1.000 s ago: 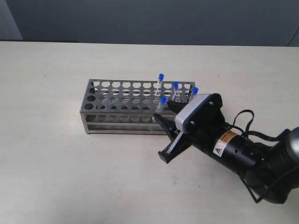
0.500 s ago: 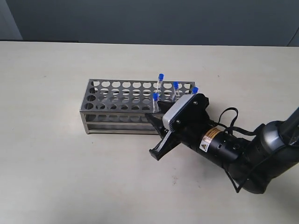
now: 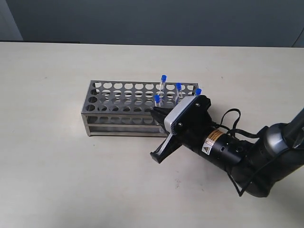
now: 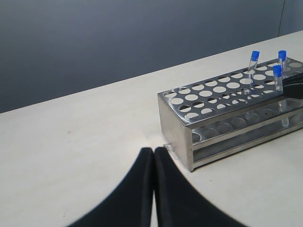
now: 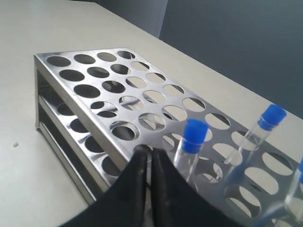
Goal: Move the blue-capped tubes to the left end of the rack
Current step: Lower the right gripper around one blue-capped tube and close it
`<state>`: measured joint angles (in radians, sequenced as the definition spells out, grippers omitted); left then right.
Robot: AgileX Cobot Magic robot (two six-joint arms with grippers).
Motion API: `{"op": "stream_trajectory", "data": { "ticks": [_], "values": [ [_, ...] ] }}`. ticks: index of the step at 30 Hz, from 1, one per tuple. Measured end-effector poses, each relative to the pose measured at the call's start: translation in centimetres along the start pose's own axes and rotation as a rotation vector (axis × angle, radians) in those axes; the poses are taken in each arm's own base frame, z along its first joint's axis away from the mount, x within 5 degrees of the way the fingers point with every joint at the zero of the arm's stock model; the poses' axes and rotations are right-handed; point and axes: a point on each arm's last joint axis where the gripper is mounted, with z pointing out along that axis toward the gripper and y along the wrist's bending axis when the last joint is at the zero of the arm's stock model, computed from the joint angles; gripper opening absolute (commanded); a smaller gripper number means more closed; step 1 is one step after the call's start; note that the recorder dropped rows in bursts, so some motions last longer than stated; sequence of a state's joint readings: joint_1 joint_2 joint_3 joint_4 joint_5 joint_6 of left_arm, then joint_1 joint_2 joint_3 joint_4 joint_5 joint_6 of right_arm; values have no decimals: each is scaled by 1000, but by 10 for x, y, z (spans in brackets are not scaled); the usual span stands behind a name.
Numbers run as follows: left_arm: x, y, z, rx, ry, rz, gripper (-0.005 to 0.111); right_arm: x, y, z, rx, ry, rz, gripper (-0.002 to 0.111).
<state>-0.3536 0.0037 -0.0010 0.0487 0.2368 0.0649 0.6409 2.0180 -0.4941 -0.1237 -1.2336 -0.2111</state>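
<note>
The silver rack (image 3: 118,113) stands mid-table, with four blue-capped tubes in its right part: (image 3: 163,78), (image 3: 178,87), (image 3: 198,91) and a front one (image 3: 157,98). My right gripper (image 3: 153,112) rests at the rack's front edge just below that front tube. In the right wrist view its jaws (image 5: 147,152) are pressed nearly together over the rack's (image 5: 80,111) top plate, with nothing between them; the nearest tube (image 5: 193,137) stands just beside one finger. My left gripper (image 4: 154,150) is shut and empty, held above the table well away from the rack.
The rack's holes to the left of the tubes hold nothing. Bare beige table lies around the rack. The right arm's body and cable (image 3: 228,147) sit on the table to the rack's right front.
The right arm moved left to the rack's front edge and its jaws closed without a tube between them. The front tube now stands further left than a second ago.
</note>
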Motion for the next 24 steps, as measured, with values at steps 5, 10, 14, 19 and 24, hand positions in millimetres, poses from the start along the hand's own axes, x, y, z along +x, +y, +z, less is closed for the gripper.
{"op": "stream_trajectory", "data": {
  "ticks": [5,10,14,19,24],
  "values": [
    [0,0,0,0,0,0,0,0,0,0,2,0,1,4],
    [0,0,0,0,0,0,0,-3,-1,5,3,-10,-2,4],
    [0,0,0,0,0,0,0,-6,-5,14,25,4,3,4],
    [0,0,0,0,0,0,0,-8,-6,20,24,17,1,4],
    [0,0,0,0,0,0,0,-7,-6,20,21,23,2,-1]
  ]
}}
